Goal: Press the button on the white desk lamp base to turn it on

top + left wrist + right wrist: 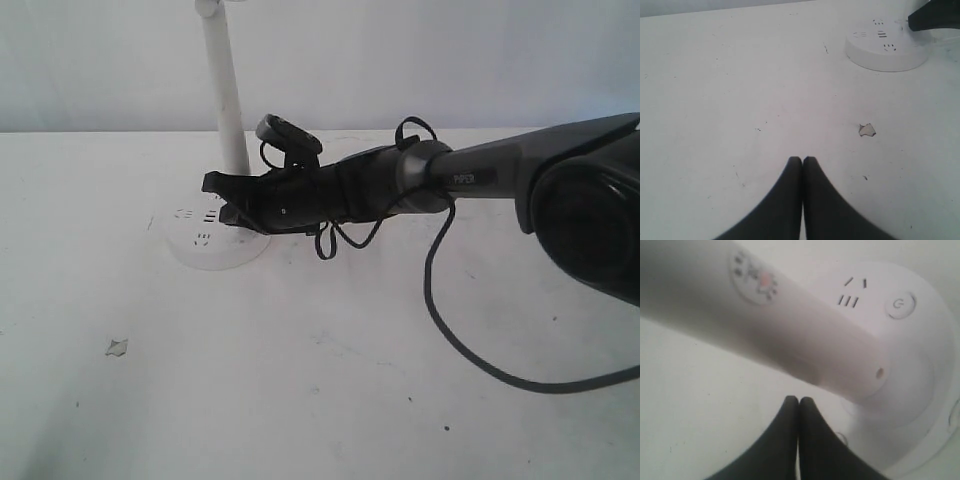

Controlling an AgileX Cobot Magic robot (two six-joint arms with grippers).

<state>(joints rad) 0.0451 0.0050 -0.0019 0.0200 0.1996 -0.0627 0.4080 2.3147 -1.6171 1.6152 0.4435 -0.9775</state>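
As seen from the exterior camera, places the white desk lamp base (215, 245) left of centre on the table (300, 400), just short of the far table edge that crosses the upper third of the frame. Leaves broad bare tabletop across the lower half and the left side, broken only by a small pale scrap (117, 347) at lower left. Notes a dark cable (450, 330) looping over the lower right.

Puts the right gripper (218, 197) over the base's right portion, reaching in from the right edge of frame, just in front of the stem (225, 90). Reads its fingers as pressed together with nothing between them in the right wrist view. Cannot tell whether they touch the base.

Finds the button (899, 305) only in the right wrist view: flush in the base's top, beside the dark slots (847, 300), apart from the fingertips, with the blurred stem crossing between.

Shows the left gripper (802, 160) also closed tight and empty over bare table, well apart from the base, the scrap lying between.
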